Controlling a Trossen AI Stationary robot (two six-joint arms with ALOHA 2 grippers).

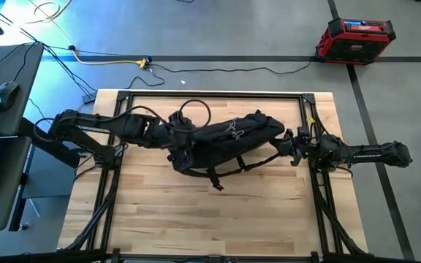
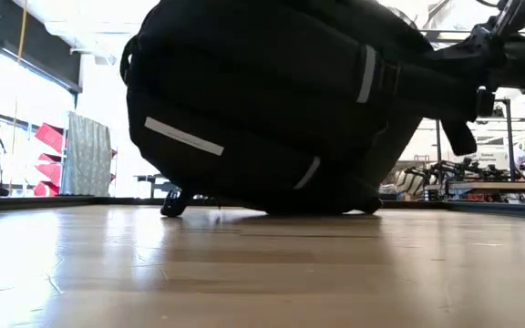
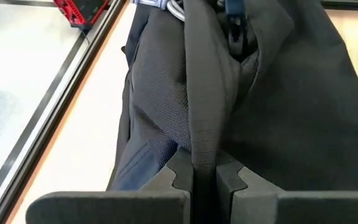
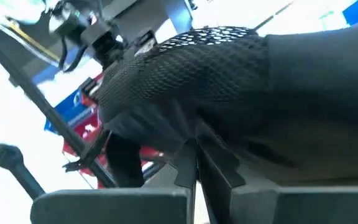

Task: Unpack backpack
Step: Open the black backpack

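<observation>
The black backpack [image 1: 232,139] lies across the middle of the table, its long side running left to right. Its underside rests on the wood [image 2: 308,208], and black straps [image 1: 214,179] trail toward the near edge. My left gripper [image 1: 183,142] is at the pack's left end, shut on its fabric. My right gripper [image 1: 289,142] is at the pack's right end, also shut on fabric, just under a mesh panel [image 4: 185,62]. My left gripper [image 3: 204,177] pinches a raised fold of the backpack's black fabric [image 3: 202,146] between its two fingers. It comes slanting down from the table's left, and the fold runs on as a ridge away from the fingers. My right gripper [image 4: 196,168] pinches black fabric [image 4: 194,140] just below the mesh panel at the pack's right end, coming about level from the table's right. The pack stays on the table.
Black frame rails [image 1: 108,183] run along the table's sides and far edge. Bare wood [image 1: 210,219] lies between the pack and the near edge. On the floor beyond stand a red toolbox [image 1: 354,38] and cables; a desk with a mouse [image 1: 6,93] is at the left.
</observation>
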